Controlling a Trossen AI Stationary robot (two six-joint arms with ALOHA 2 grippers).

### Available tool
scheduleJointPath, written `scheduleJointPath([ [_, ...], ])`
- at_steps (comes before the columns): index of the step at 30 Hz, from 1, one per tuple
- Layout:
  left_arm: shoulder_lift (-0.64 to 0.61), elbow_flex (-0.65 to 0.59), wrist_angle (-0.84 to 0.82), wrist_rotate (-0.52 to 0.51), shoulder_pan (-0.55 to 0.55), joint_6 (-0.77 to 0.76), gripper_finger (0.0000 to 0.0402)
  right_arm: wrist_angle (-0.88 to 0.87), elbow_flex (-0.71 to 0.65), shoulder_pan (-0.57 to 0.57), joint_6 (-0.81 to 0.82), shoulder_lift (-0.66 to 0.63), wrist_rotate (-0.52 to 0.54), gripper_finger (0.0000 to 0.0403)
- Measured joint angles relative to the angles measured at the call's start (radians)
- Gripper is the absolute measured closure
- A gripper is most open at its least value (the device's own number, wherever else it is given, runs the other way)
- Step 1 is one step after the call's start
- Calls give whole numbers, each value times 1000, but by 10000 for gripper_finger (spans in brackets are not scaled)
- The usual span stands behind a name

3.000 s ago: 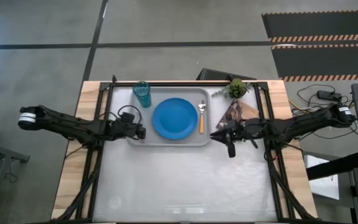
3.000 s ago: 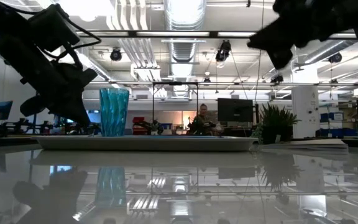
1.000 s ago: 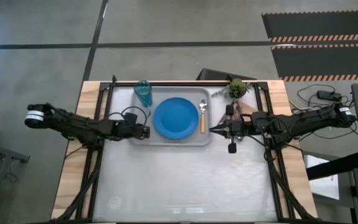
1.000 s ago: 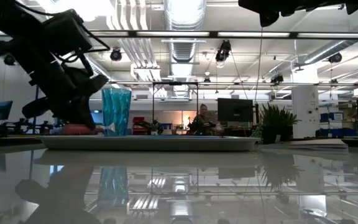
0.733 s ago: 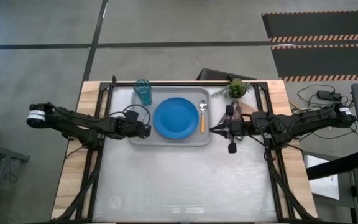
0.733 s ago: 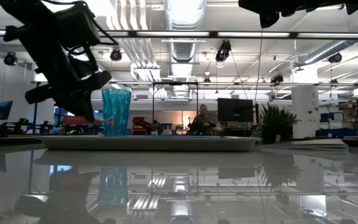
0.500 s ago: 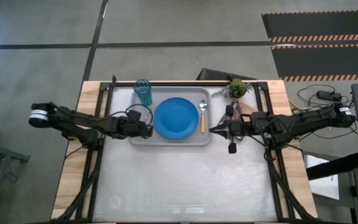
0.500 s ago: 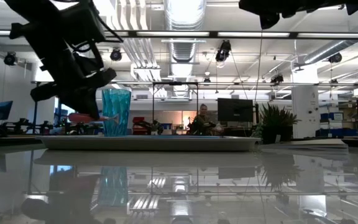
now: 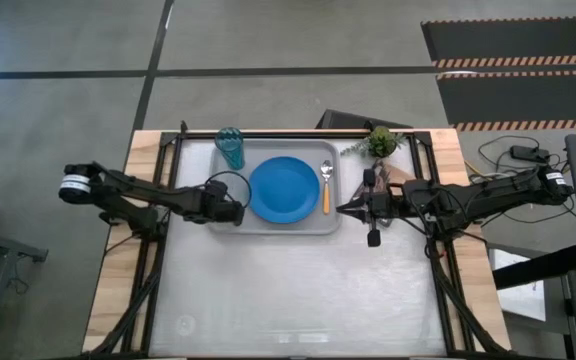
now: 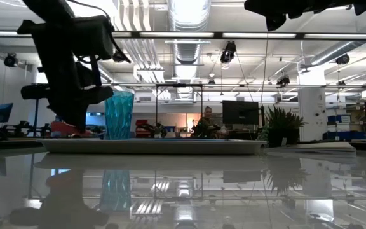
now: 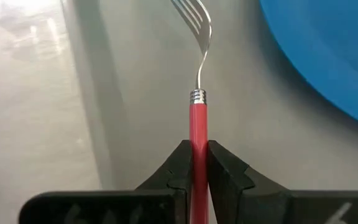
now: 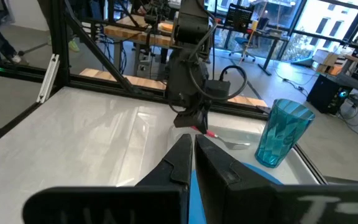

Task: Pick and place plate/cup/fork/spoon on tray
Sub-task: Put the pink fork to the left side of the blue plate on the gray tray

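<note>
From above, the left gripper (image 9: 230, 210) holds the fork (image 9: 240, 213) over the tray's (image 9: 268, 226) left edge, beside the plate (image 9: 284, 190); cup (image 9: 230, 149) and spoon (image 9: 326, 186) sit on the tray. The right gripper (image 9: 369, 210) waits near a potted plant (image 9: 380, 141), fingers together. The left wrist view shows the fingers (image 11: 180, 168) clamped on the red handle.

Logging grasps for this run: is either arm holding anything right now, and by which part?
The left gripper holds the fork by its pink-red handle, tines pointing forward over the tray. The right gripper holds nothing, jaws shut.
</note>
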Motion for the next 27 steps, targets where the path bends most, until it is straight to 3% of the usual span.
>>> scheduleJointPath([
  [7, 65, 75, -108, -3, 2, -53, 372, -1, 0, 0, 0, 0, 0, 394],
  [18, 176, 92, -132, -2, 10, -50, 365, -1, 0, 0, -1, 0, 0, 394],
  [27, 101, 98, -130, 0, 8, -24, 294, 4, 0, 0, -37, 0, 0, 394],
])
